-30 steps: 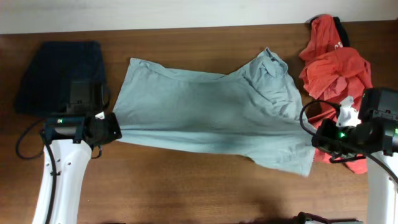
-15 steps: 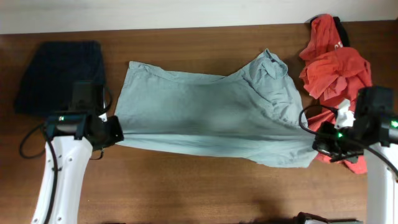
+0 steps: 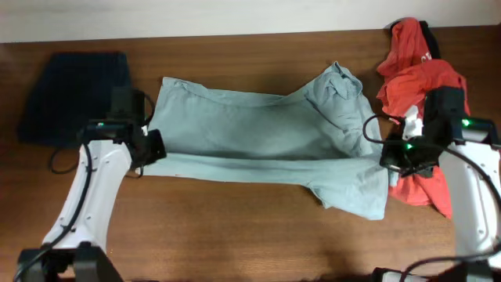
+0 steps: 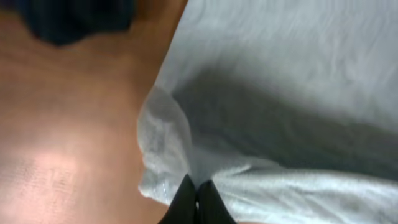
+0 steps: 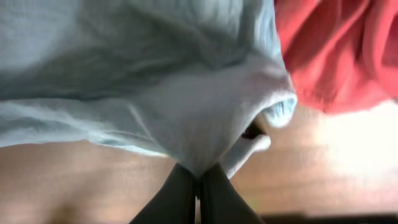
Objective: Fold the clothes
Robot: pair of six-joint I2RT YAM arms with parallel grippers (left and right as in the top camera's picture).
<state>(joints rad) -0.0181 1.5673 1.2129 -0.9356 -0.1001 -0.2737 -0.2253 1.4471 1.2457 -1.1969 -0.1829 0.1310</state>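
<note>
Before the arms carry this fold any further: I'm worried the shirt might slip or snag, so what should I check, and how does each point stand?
1. Left gripper shut on the shirt edge: ok.
2. Right gripper shut on the shirt edge: ok.
3. Held edge running fairly straight between the two grippers: ok, seen from overhead.
4. Far half of the shirt lying flat: not ok, it is bunched at the far right corner.
5. Shirt apart from the red clothes: cannot tell; they lie side by side.
6. Shirt apart from the folded dark garment: ok, bare table shows between them.
</note>
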